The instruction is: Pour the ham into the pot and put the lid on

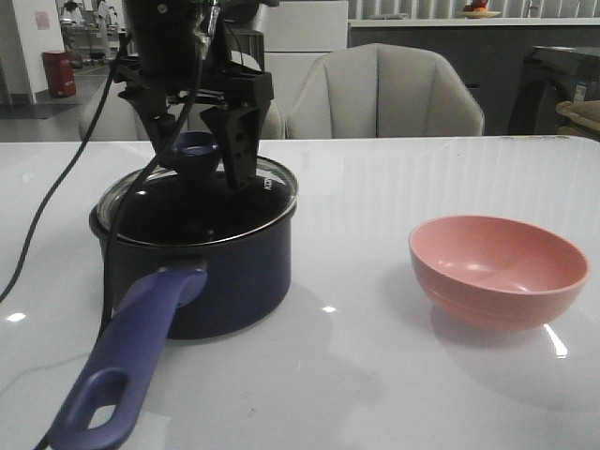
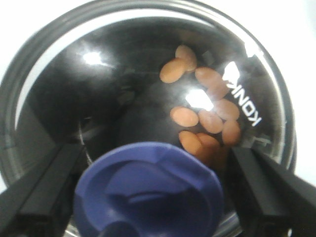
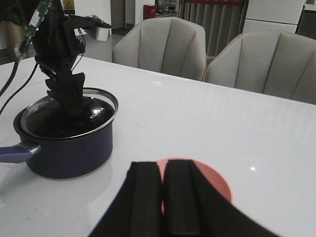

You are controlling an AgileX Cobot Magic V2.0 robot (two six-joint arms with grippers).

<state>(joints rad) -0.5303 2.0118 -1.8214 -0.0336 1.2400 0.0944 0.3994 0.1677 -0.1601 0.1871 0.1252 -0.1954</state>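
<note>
Blue-knobbed lid (image 2: pixel 148 192) sits on the pot (image 1: pixel 202 262) over the ham (image 2: pixel 202 118), left fingers (image 2: pixel 44 192) spread beside its knob. Lifting crookedly could catch it and drag the lid askew; right fingers (image 3: pixel 160 197) are pressed together, empty.

White lettering "KONKA" stood printed on the glass of the lid (image 2: pixel 148 74); no other text was legible.

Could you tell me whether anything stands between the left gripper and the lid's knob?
Nothing visible does. The left gripper is open, with one finger on either side of the blue knob and only air between. The lid already sits on the pot, with the ham showing through the glass.
</note>
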